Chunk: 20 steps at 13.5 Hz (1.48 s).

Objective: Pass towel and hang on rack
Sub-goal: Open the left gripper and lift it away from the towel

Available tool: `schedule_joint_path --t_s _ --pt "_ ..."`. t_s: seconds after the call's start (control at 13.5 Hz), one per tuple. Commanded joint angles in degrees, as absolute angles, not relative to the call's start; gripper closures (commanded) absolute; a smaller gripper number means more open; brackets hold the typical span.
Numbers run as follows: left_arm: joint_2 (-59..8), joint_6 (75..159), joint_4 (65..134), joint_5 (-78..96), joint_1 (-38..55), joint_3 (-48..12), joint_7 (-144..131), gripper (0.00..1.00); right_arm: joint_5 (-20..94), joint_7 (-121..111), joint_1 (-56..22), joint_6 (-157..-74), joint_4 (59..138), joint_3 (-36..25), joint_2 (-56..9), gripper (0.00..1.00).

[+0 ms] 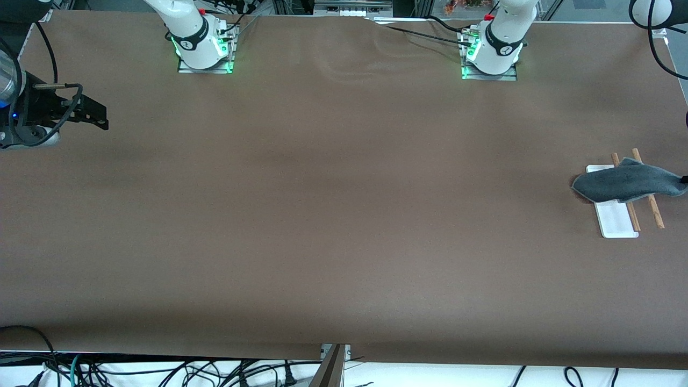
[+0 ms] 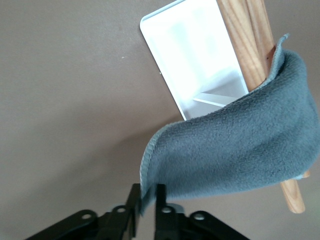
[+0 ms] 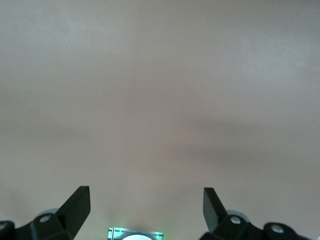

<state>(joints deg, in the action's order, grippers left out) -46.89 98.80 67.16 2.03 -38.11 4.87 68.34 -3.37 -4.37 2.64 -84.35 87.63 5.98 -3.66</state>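
The dark grey towel point(image 1: 626, 183) lies draped across the two wooden rods point(image 1: 656, 212) of the rack, over its white base point(image 1: 615, 217), at the left arm's end of the table. In the left wrist view my left gripper point(image 2: 147, 202) is opening at a corner of the towel point(image 2: 240, 150), which sags from the rods point(image 2: 245, 40) over the base point(image 2: 190, 55). In the front view only a black tip of that gripper point(image 1: 685, 180) shows at the frame edge. My right gripper point(image 1: 102, 118) is open and empty over the right arm's end of the table; its fingers point(image 3: 80, 202) stand wide apart.
The brown table cover point(image 1: 344, 215) has a few wrinkles near the arm bases. The right arm's lit base point(image 3: 135, 234) shows in the right wrist view. Cables point(image 1: 161, 371) hang below the table edge nearest the front camera.
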Motion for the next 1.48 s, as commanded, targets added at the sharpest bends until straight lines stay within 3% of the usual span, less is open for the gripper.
schedule_joint_path --t_s 0.0,0.22,0.44,0.74,1.03,1.18,1.4 --pt "-48.43 98.7 64.87 2.9 -38.5 4.57 69.35 0.0 -3.69 -4.04 2.9 -84.55 87.46 6.5 -2.99 0.0" --pt "-46.33 98.26 63.72 3.16 -38.15 3.7 69.26 0.0 -3.69 -4.13 2.9 -84.55 86.84 6.5 -3.6 0.0" --pt "-40.1 98.0 63.81 8.25 -37.36 2.47 69.0 0.0 -3.69 -4.13 2.9 -84.55 86.84 6.5 -3.6 0.0" --pt "-32.45 92.12 63.9 7.74 -29.64 1.41 59.19 0.0 -3.78 -4.13 2.9 -84.64 86.84 6.5 -3.69 0.0" --pt "-29.1 87.37 63.98 7.12 -20.33 1.75 42.22 0.0 -3.78 -4.22 2.9 -84.64 86.84 6.5 -3.69 0.0" --pt "-24.98 87.63 67.3 3.97 -14.61 2.11 33.28 0.0 -3.78 -4.22 2.9 -84.64 86.84 6.5 -3.69 0.0" --pt "-16.72 88.15 77.67 3.52 -9.86 1.85 15.7 0.0 -3.78 -4.13 2.9 -84.73 86.75 6.5 -4.21 0.0"
